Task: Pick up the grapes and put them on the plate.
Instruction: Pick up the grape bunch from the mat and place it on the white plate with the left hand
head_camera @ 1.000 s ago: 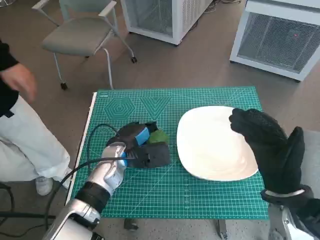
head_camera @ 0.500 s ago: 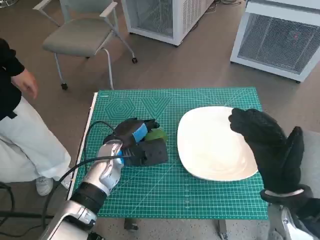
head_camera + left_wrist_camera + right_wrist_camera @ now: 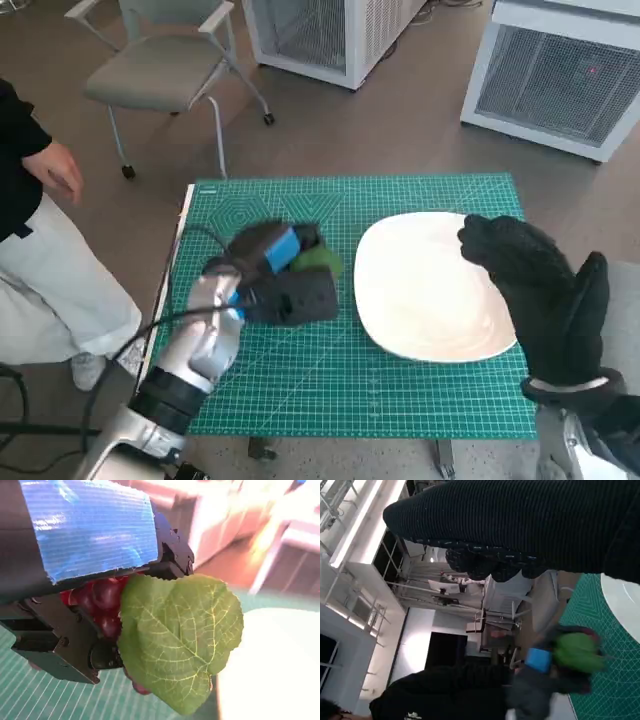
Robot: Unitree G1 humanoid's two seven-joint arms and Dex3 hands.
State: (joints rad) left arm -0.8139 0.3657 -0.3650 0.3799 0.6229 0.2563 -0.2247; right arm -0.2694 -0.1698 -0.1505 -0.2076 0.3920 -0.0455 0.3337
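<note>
My left hand (image 3: 275, 275) grips a bunch of red grapes (image 3: 102, 607) with a big green leaf (image 3: 180, 637). It hovers a little above the green mat (image 3: 300, 380), just left of the white plate (image 3: 425, 290). In the head view only the leaf (image 3: 318, 260) shows past the blue-taped hand. The right wrist view shows the leaf (image 3: 577, 652) and the left hand (image 3: 540, 672) blurred. My gloved right hand (image 3: 545, 290) hangs over the plate's right edge with fingers apart, holding nothing.
A person (image 3: 35, 230) in white trousers stands left of the table. A grey chair (image 3: 160, 70) is behind it, and white cabinets (image 3: 560, 70) are at the back. A black cable (image 3: 150, 340) runs along my left forearm.
My left hand has risen off the mat with the grapes and shifted slightly away from me. The right hand has not moved. The person's hand has moved a little.
</note>
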